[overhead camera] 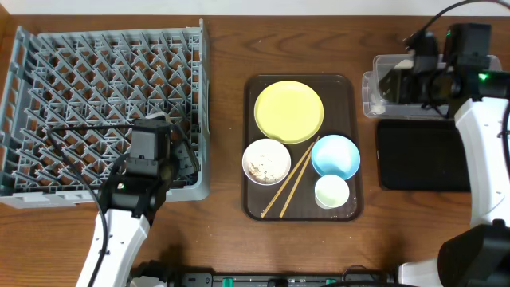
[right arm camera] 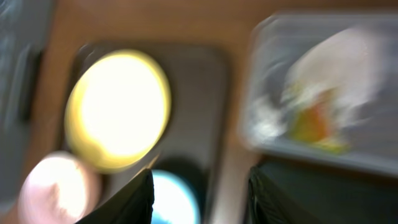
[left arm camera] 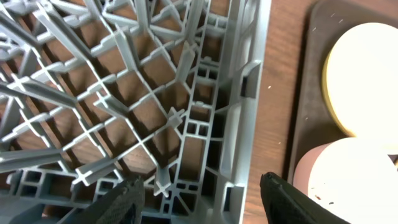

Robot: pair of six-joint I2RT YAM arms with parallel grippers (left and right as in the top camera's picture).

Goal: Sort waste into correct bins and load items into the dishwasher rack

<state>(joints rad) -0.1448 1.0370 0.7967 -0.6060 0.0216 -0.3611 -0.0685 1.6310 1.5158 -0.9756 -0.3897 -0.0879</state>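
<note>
The grey dishwasher rack (overhead camera: 96, 88) stands at the left; its pegs fill the left wrist view (left arm camera: 143, 93). My left gripper (left arm camera: 202, 196) is open and empty above the rack's right wall. On the brown serving tray (overhead camera: 351, 88) lie the yellow plate (overhead camera: 288, 111), a white bowl (overhead camera: 266, 160) with crumbs, a light blue bowl (overhead camera: 335, 155), a small white cup (overhead camera: 331, 191) and chopsticks (overhead camera: 293, 182). My right gripper (right arm camera: 200, 196) is open and empty, up over the clear tub (overhead camera: 381, 92). The blurred right wrist view shows a white napkin (right arm camera: 339, 62) and an orange-green wrapper (right arm camera: 314, 124) in the tub.
The black tray (overhead camera: 422, 155) lies in front of the clear tub at the right. The right arm's white link (overhead camera: 486, 151) runs along the table's right edge. Bare wood separates the rack from the serving tray.
</note>
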